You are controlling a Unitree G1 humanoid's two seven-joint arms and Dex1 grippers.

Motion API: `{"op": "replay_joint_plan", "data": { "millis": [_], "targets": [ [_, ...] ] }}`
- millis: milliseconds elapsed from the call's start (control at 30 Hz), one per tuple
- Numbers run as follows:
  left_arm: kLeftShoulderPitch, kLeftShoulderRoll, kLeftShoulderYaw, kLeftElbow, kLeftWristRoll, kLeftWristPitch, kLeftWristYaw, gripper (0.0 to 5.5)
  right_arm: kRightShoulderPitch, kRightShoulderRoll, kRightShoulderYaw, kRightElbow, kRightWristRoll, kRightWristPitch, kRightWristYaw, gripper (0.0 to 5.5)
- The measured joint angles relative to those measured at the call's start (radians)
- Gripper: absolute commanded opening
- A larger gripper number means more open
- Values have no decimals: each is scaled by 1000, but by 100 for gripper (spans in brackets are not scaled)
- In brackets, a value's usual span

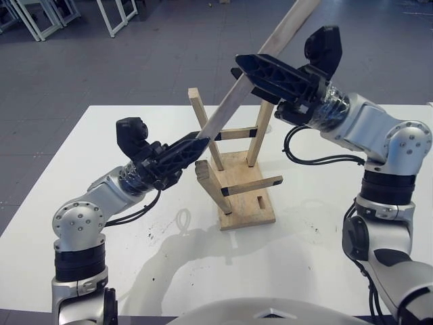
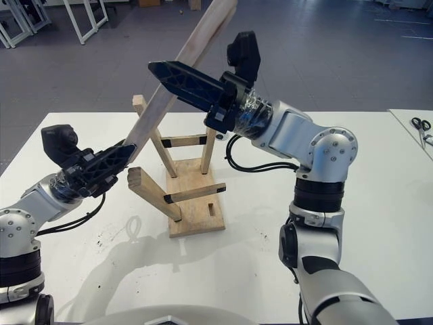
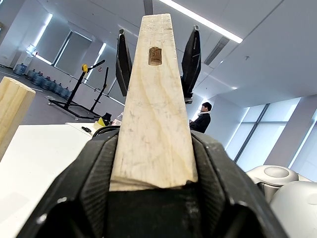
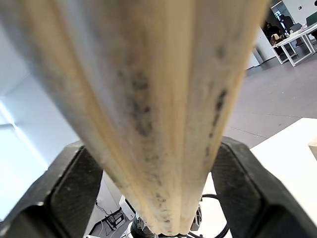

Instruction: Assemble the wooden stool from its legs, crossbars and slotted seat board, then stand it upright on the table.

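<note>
Nearest the wrist cameras is the loose leg (image 3: 153, 124), a long square-section wooden bar carried off the surface (image 1: 101, 149) by the left arm. The left tool (image 1: 199, 143) is clamped on its lower end, with the fingers closed flat against both side faces. The right tool (image 1: 242, 68) is closing around the bar higher up, just beside a small mortise (image 3: 155, 55) cut in one face.

The part-built stool lies inverted near the middle of the surface. Its seat board (image 1: 247, 213) rests flat, with three fitted legs (image 1: 260, 135) pointing upward. A rear crossbar (image 1: 237, 133) joins the two far legs. A front crossbar (image 1: 254, 185) projects from the near leg with its dark tip unsupported.

Critical relation: the loose leg's long axis slopes from the left tool up and away toward the robot's right, crossing above the fitted legs. The open slot (image 1: 262, 201) lies below that axis, on the right side of the board and directly under the free crossbar tip. The left tool is the lower one and is nearer the slot.

Seating will probably require bringing the bar close to vertical over the slot. The left tool covers the bar's lower end.
</note>
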Motion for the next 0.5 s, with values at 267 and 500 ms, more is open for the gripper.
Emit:
{"op": "replay_joint_plan", "data": {
  "millis": [267,500],
  "targets": [
    [-18,1,-1,8,59,-6,-11,266,0,-9,7,32,-43,-3,17,205],
    [-78,-6,92,116,37,-40,62,373,-57,-65,-65,129,-102,-56,46,202]
  ]
}}
